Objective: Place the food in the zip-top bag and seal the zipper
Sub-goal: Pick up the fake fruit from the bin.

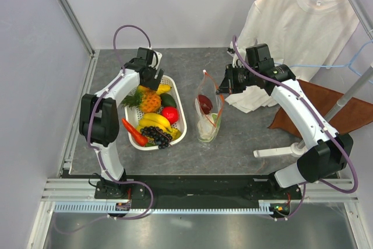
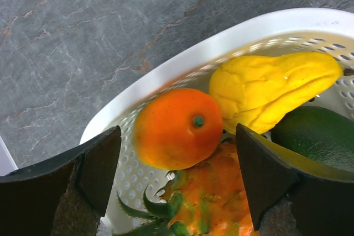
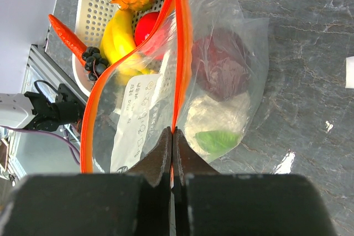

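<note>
The zip-top bag (image 1: pixel 208 118) stands on the table (image 1: pixel 250 138) just right of the white basket (image 1: pixel 182 122), with a dark red piece (image 3: pixel 221 64) and pale cabbage (image 3: pixel 215 120) inside. The right tool (image 3: pixel 172 136) is clenched on the zipper (image 3: pixel 180 53). The left tool (image 2: pixel 180 158) hangs released over an orange fruit (image 2: pixel 177 128) in the basket.

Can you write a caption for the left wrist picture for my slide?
Open left fingers hover over an orange, a yellow fruit and a pineapple in the white basket.

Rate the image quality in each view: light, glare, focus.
Top external: even light, soft shadows, everything sharp. Left wrist: left gripper dark and blurred up close, orange crisp. Right wrist: sheen on the zip-top bag, white glints on the table, right gripper out of focus.
</note>
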Robot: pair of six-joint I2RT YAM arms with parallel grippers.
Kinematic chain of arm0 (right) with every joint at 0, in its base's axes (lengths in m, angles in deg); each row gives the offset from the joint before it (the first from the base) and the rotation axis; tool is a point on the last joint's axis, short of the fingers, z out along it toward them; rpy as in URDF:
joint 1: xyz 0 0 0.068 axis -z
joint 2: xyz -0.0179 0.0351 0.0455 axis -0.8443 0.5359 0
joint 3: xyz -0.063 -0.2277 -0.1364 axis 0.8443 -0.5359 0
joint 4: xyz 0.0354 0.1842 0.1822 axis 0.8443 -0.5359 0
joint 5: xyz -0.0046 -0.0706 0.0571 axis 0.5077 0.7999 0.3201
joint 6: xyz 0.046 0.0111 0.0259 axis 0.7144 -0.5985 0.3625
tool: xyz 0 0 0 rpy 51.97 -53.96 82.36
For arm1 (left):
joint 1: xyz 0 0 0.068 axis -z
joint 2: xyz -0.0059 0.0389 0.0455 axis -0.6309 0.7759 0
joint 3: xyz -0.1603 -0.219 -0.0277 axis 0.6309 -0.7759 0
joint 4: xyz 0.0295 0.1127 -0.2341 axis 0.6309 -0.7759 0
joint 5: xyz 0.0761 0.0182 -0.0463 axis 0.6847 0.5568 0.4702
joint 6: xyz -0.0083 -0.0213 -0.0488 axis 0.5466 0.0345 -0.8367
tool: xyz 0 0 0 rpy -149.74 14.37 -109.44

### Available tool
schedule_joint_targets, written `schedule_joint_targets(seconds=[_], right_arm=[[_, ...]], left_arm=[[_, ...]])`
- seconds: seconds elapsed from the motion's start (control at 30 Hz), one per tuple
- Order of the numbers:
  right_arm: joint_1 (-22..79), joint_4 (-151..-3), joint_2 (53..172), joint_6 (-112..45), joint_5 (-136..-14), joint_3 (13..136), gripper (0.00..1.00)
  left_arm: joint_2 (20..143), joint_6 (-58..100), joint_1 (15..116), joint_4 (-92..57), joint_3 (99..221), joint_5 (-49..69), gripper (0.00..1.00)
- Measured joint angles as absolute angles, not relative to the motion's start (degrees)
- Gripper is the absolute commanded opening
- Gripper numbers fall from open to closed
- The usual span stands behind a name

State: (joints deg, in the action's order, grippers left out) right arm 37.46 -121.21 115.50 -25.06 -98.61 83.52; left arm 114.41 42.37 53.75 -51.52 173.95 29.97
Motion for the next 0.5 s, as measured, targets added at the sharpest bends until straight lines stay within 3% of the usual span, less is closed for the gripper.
schedule_joint_targets(seconds=[0.17, 0.3, 0.5], right_arm=[[37.5, -121.2, 115.5, -25.1, -98.6, 83.5, 0.0], [37.5, -121.2, 115.5, -25.1, -98.6, 83.5, 0.0], [37.5, -121.2, 115.5, -25.1, -98.6, 83.5, 0.0]], left_arm=[[115.2, 42.1, 54.6, -51.5, 173.9, 30.5, 0.8], [115.2, 41.9, 54.6, -51.2, 173.9, 32.0, 0.63], [115.1, 41.9, 54.6, -51.1, 173.9, 32.4, 0.47]])
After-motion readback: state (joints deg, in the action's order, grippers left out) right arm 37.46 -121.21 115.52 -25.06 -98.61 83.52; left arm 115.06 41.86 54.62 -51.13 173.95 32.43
